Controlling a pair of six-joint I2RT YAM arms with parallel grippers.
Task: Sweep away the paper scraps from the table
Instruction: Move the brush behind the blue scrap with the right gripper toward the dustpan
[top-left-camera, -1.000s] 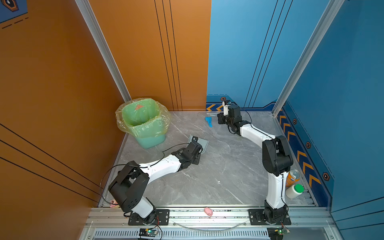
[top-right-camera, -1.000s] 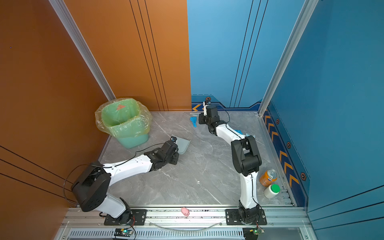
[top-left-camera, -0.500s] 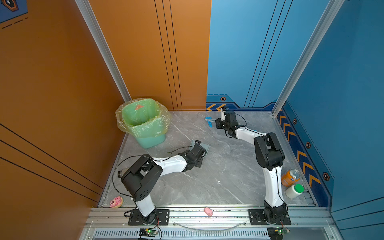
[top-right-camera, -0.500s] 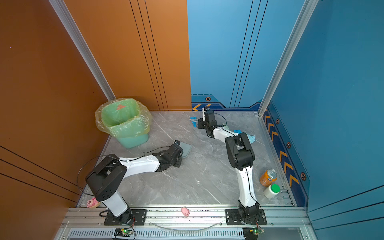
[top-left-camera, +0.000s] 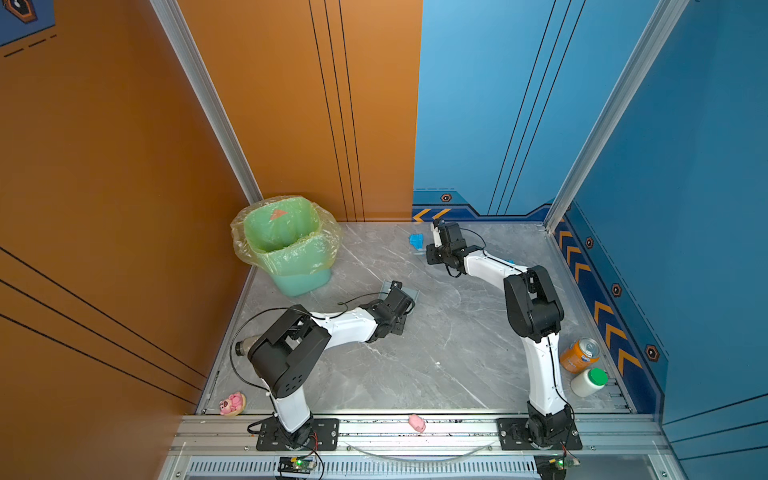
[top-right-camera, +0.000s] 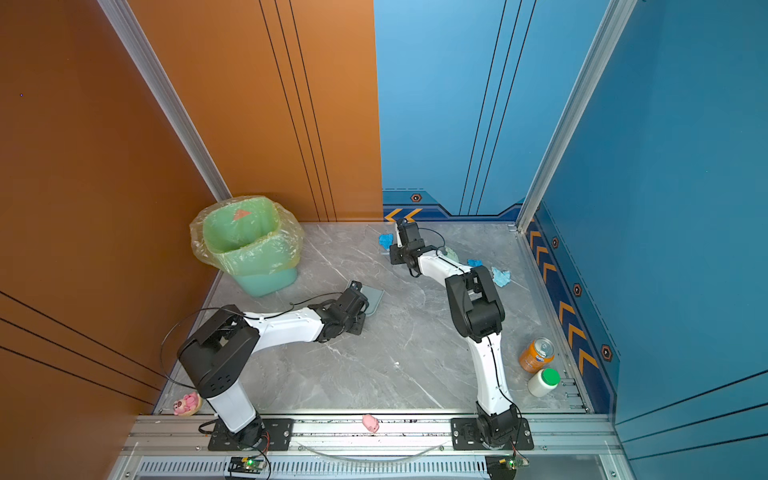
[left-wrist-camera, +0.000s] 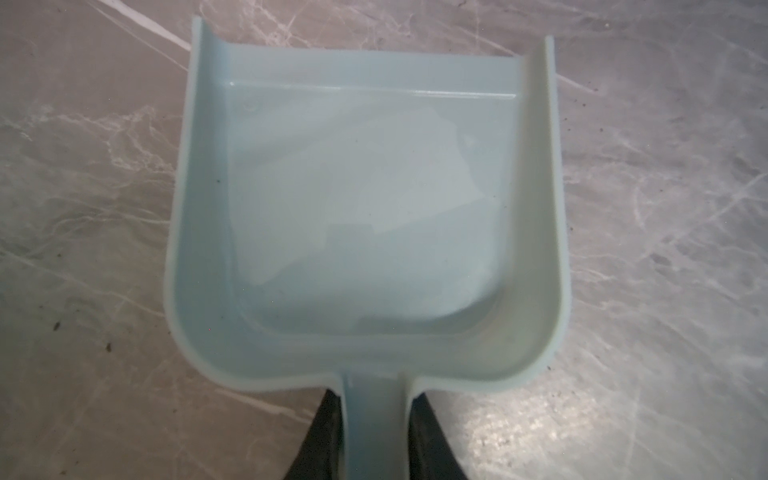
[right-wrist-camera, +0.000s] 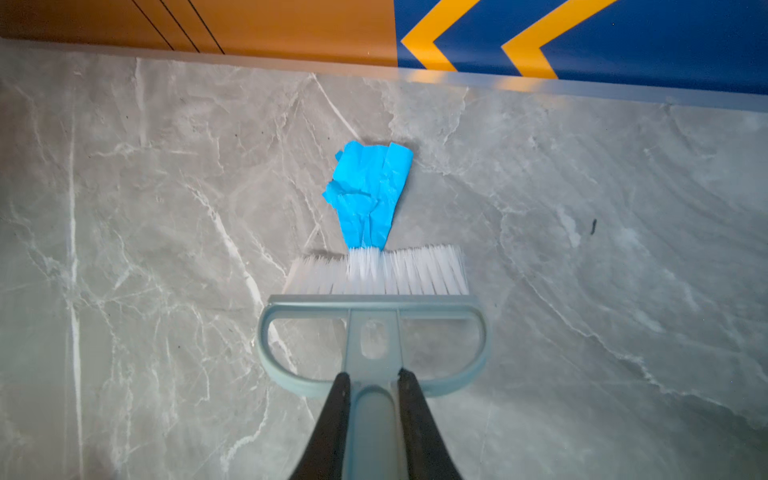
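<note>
You are looking at the table (top-left-camera: 415, 365), on which the green bin (top-left-camera: 299, 282) is standing; near the bin's right your left gripper (left-wrist-camera: 375, 419) is clamping the dustpan (left-wrist-camera: 365, 199) by its handle, and farther right of the bin your right gripper (right-wrist-camera: 372, 388) is clamping the brush (right-wrist-camera: 374, 320), bristles touching a blue paper scrap (right-wrist-camera: 368, 195).

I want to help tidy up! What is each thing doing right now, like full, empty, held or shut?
Dustpan: empty, handle clamped by the left gripper.
Brush: clamped by the right gripper, bristles touching the blue scrap.
Blue scrap: crumpled, lying on the table.
Bin: upright, open, bag-lined.
Can: upright.
Bottle: capped.
</note>
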